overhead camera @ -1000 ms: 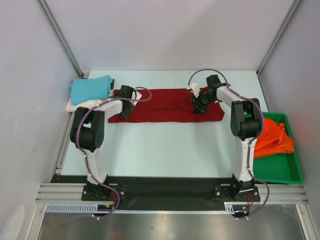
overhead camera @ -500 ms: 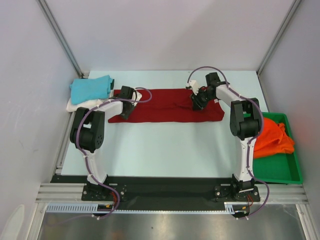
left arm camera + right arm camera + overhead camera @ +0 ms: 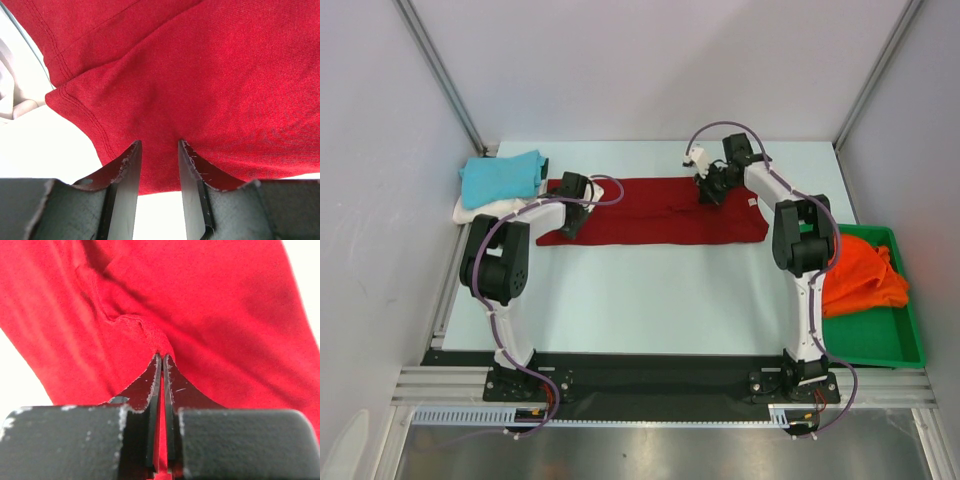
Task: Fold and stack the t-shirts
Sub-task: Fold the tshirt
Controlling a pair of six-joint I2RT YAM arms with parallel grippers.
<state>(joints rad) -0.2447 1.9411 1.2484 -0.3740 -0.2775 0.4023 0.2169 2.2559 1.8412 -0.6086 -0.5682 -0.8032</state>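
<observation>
The dark red t-shirt (image 3: 640, 215) lies spread flat across the far middle of the table. My left gripper (image 3: 567, 222) is open over its near left edge, and in the left wrist view its fingertips (image 3: 159, 142) straddle flat red cloth (image 3: 225, 75). My right gripper (image 3: 709, 190) is shut on a pinched fold of the red shirt (image 3: 225, 315) near its far right part, with the jaws (image 3: 162, 356) pressed together on cloth. The turquoise blue t-shirt (image 3: 502, 175) lies folded on the cream white t-shirt (image 3: 480, 209) at the far left. The bright orange t-shirt (image 3: 860, 278) lies crumpled in the tray.
The green plastic tray (image 3: 880, 352) stands at the right edge of the table. Grey walls with metal corner posts close in the back and both sides. The arm bases are on the black rail at the near edge.
My right gripper has moved toward the far wall and slightly left, carrying the pinched red cloth with it. The left arm has not moved.
</observation>
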